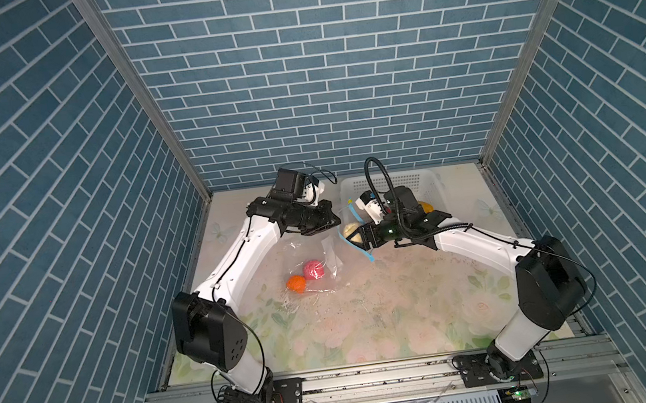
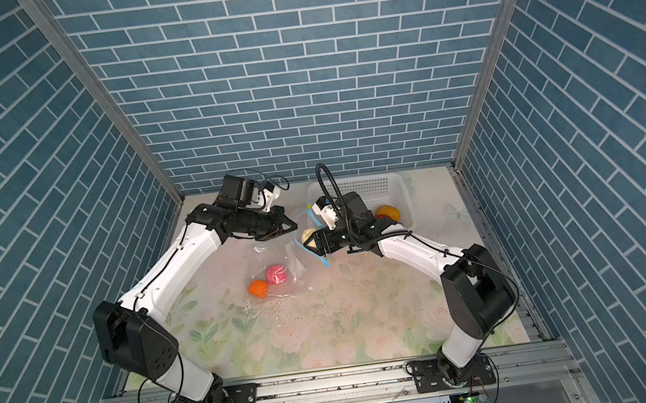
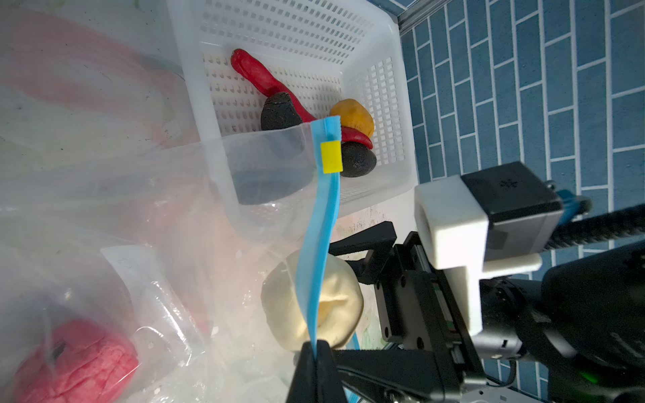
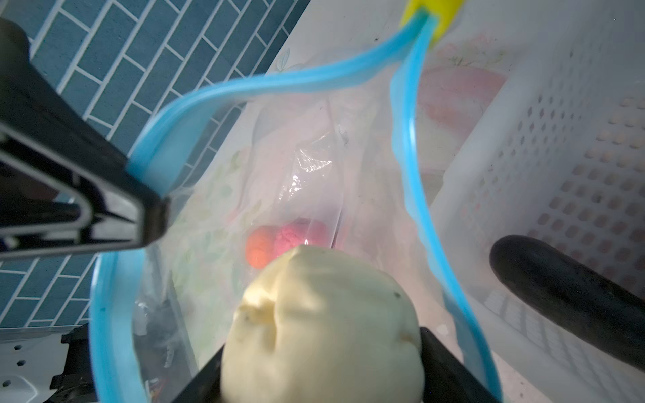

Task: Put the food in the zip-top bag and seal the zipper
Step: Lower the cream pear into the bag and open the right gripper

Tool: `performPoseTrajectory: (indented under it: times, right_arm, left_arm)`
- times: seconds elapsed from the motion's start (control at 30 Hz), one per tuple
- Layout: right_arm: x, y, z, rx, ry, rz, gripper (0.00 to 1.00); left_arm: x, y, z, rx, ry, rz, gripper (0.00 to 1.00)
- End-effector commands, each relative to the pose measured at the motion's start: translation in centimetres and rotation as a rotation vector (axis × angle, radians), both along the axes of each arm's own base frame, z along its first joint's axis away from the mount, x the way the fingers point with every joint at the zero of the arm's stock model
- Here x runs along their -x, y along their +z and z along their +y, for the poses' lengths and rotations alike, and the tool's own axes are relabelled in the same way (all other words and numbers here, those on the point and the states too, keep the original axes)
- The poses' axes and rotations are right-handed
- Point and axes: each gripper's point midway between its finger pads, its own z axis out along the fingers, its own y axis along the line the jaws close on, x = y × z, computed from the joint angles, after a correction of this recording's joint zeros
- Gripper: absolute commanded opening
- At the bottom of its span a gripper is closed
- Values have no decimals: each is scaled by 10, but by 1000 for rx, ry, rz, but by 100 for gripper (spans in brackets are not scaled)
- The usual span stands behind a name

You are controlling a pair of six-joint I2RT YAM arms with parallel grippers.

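Note:
The zip-top bag lies crinkled mid-table, mouth raised toward the basket. My left gripper is shut on the light blue zipper, pulling the mouth open; the yellow tab sits at its far end. My right gripper holds the cream lump between its fingers at the open mouth. Deep inside the bag rest an orange ball and a pink bumpy ball.
The white perforated basket stands at the back right, just behind the bag's mouth. It holds a red chilli, two black lumps, a yellow-orange fruit and a dark aubergine.

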Motion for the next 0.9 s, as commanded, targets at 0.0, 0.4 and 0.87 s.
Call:
performPoseTrajectory:
  times: [0.0, 0.4, 0.87]
  right_arm:
    - [3, -10, -1, 35, 16, -4, 76]
    - [2, -9, -2, 45, 13, -11, 81]
    - [6, 16, -15, 47, -39, -39, 74]
  left_arm:
    - [5, 9, 0, 10, -8, -26, 0]
    - [6, 8, 0, 7, -11, -23, 0]
    - [6, 7, 4, -10, -8, -32, 0]
